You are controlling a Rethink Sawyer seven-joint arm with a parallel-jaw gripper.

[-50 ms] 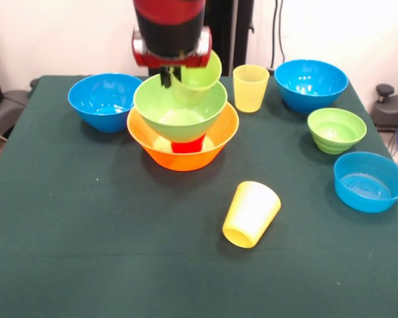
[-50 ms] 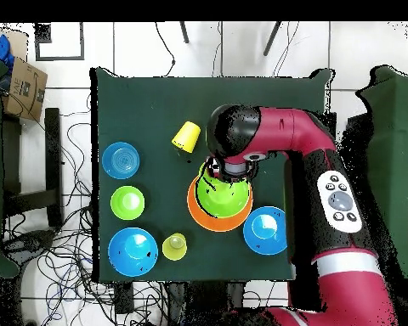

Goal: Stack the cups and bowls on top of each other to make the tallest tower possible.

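**Desk:** What do you have from the front?

**Operator:** I see the gripper (image 1: 167, 78) low over the tower (image 1: 182, 129). The orange bowl (image 1: 186, 154) is the base, a red cup (image 1: 183, 146) stands inside it, and the large lime green bowl (image 1: 179, 109) rests on that. A lime green cup (image 1: 199, 74) hangs tilted at the large bowl's 1 o'clock rim. One dark finger (image 1: 166, 77) sits against the cup's wall; I can't tell how wide the jaws stand. A bright yellow cup (image 1: 251, 213) lies on its side at 5 o'clock from the tower; a paler yellow cup (image 1: 251, 87) stands upright at 2 o'clock.

**Desk:** And overhead?

**Operator:** The arm (image 2: 284, 140) covers the gripper only partly. I make out the orange bowl (image 2: 209, 222) at table centre, with the lime green bowl (image 2: 219, 193) on top.
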